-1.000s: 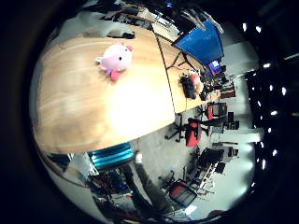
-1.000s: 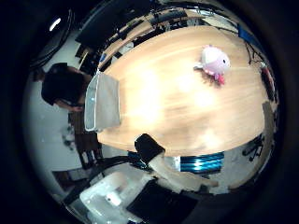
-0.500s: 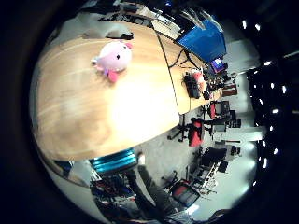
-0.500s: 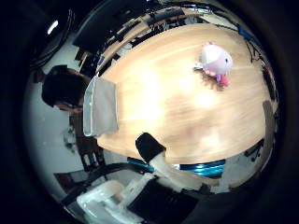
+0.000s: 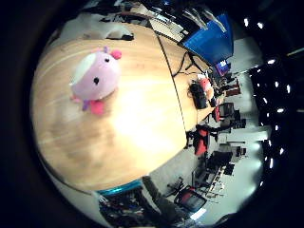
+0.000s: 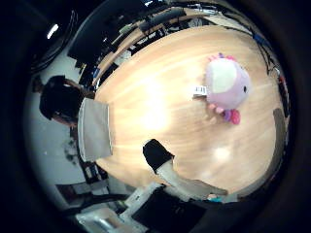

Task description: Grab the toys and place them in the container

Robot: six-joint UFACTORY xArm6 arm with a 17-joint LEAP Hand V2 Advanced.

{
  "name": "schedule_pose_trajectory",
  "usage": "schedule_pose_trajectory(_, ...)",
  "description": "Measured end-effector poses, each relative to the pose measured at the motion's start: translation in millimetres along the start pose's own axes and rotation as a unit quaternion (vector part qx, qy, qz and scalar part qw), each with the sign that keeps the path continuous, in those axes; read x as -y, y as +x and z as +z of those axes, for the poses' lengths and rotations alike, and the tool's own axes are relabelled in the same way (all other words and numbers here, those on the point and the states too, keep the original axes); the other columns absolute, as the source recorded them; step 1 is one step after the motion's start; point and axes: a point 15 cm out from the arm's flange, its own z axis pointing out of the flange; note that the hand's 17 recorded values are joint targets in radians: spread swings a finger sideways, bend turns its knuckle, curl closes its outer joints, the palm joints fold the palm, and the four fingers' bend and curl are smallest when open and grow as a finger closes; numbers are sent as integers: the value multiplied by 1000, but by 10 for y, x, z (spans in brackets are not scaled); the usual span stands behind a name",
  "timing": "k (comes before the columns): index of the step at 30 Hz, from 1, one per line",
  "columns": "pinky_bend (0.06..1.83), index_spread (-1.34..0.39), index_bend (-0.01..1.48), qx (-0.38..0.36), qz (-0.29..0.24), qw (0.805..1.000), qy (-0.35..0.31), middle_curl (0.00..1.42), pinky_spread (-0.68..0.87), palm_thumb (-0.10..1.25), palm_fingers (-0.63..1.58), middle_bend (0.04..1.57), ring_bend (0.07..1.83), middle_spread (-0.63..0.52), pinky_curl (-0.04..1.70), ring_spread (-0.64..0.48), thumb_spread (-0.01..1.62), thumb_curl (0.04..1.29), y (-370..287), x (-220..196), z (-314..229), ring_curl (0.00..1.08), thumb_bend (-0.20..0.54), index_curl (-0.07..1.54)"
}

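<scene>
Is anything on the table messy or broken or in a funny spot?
Nothing looks broken or spilled. The pink plush toy lies alone on the wooden table, a white tag sticking out beside it, far from the gray container at the table's edge. It just hasn't been put away yet.

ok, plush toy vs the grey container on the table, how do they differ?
The plush toy is pink, rounded and soft-looking; the container is grey, flat-sided and rectangular. The toy lies well in on the wooden table, with a white tag beside it; the container sits at the table's edge. The toy fills more of the view, so it is nearer the palm. Both rest on the same table.
</scene>
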Motion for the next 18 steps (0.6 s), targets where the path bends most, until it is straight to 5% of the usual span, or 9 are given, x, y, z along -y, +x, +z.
schedule_pose_trajectory(18, 1136, -428, 160, 37, 14, 995, -89, 379, 449, 213, 226, 289, 692, -81, 6, 26, 927, 291, 116, 316, 1155, 208, -29, 295)
